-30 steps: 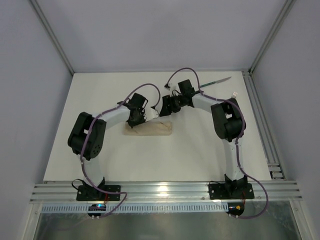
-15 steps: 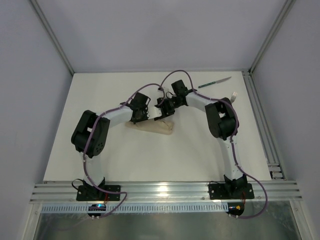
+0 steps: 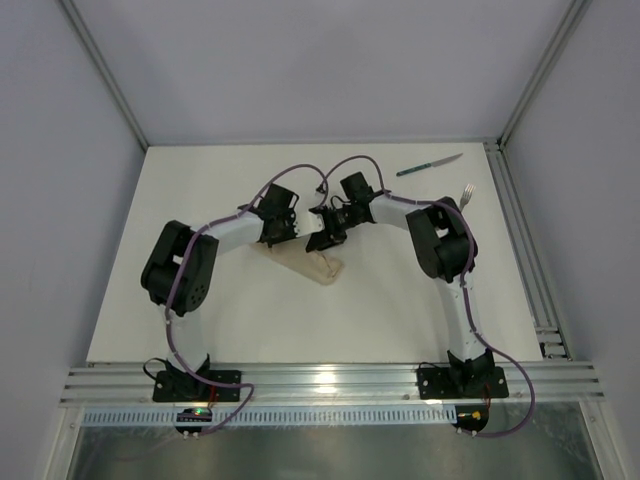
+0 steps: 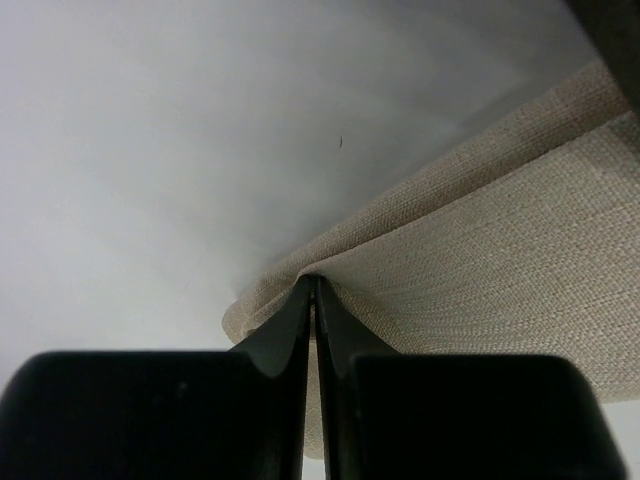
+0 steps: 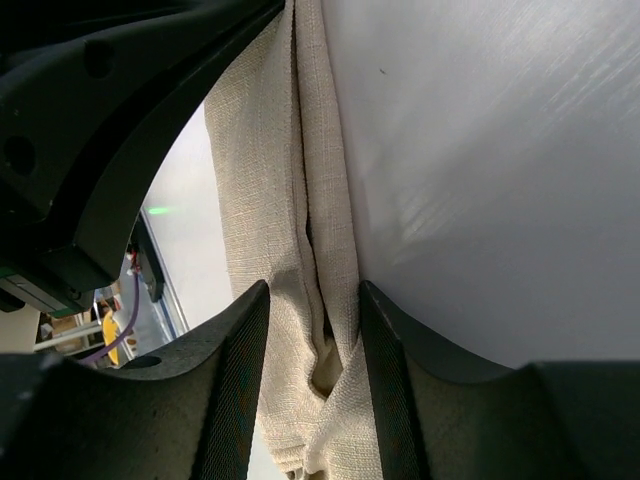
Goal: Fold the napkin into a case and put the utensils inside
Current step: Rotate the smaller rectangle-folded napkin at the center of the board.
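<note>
Left gripper [image 4: 315, 292] is pressed together, its two fingertips meeting on the folded edge of the napkin [image 4: 480, 260], which spreads away to the right of the tips in layers. Right gripper [image 5: 313, 305] stands partly apart, with a bunched fold of the same beige cloth filling the gap and touching both fingers [image 5: 240, 380]. The cloth runs on past the tips as a narrow strip.

From above, both grippers sit over the napkin's far long side, the left one toward its left end and the right one just beside it. The napkin lies as a narrow oblong near the middle of the white table [image 3: 250, 320], slanted so its right end points toward the near edge. The knife [image 3: 430, 165] lies near the far right corner and the fork [image 3: 467, 190] by the right edge, both well apart from the cloth. Plain grey walls [image 3: 300, 70] and aluminium rails [image 3: 330, 382] close in the table.
</note>
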Controlling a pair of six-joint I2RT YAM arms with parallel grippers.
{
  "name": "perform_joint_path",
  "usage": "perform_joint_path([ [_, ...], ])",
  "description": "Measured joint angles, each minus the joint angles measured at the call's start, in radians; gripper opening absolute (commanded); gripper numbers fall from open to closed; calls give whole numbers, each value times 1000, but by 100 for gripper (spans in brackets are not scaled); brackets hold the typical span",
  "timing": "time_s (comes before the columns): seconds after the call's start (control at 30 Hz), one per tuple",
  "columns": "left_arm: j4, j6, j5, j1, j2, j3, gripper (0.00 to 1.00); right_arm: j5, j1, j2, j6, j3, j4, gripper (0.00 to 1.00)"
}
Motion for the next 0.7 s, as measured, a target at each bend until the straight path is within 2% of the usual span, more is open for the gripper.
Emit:
perform_joint_path([
  [0.13, 5, -3, 14, 3, -4, -5, 4, -8, 4, -16, 76, -62, 99, 47],
  [0.2, 7, -10, 23, 5, -7, -9, 4, -2, 8, -34, 122, -112, 167, 42],
  [0.23, 8, -14, 27, 5, -9, -10, 4, 9, 10, -42, 146, -143, 213, 28],
  [0.27, 10, -24, 31, 4, -10, -11, 3, 10, 14, -48, 154, -152, 226, 20],
  [0.3, 11, -34, 33, 4, -11, -12, 3, 40, 23, -55, 172, -179, 262, 8],
  [0.33, 11, -43, 37, 4, -12, -12, 4, 43, 29, -55, 188, -199, 289, 4],
  [0.47, 11, -90, 40, 5, -15, -11, 11, 66, 50, -75, 248, -257, 373, 4],
  [0.6, -13, -166, 39, 11, -15, 19, 33, 99, 56, -103, 286, -319, 459, 4],
  [0.7, -62, -238, 59, 26, -16, 69, 41, 134, 61, -127, 313, -368, 526, 4],
])
